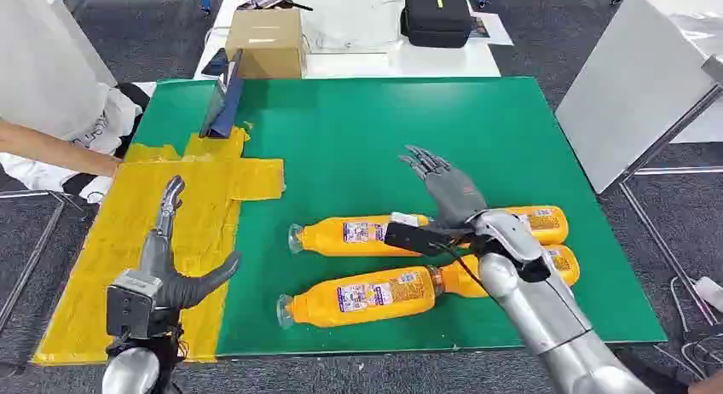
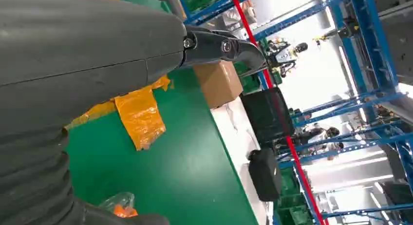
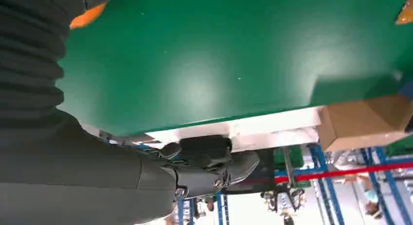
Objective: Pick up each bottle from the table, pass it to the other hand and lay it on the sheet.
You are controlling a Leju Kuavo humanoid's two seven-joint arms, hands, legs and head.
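Green table [image 1: 358,138], yellow sheet [image 1: 128,240], grey floor [image 1: 554,36].

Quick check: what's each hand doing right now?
Left hand: open, empty, over the yellow sheet.
Right hand: open, empty, above the bottles.

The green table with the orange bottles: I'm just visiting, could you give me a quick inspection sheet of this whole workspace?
Surface: green table, yellow sheet taped over its left side.
Job's things: orange bottles lying on the green, beside the sheet; none on it.
Clutter: cardboard box and black bag on the white table behind.
Hands: left hand open above the sheet; right hand open above the bottles, holding nothing.
Cables: thin black cable at the right wrist.
Surroundings: a person's arm at left; white board at right.
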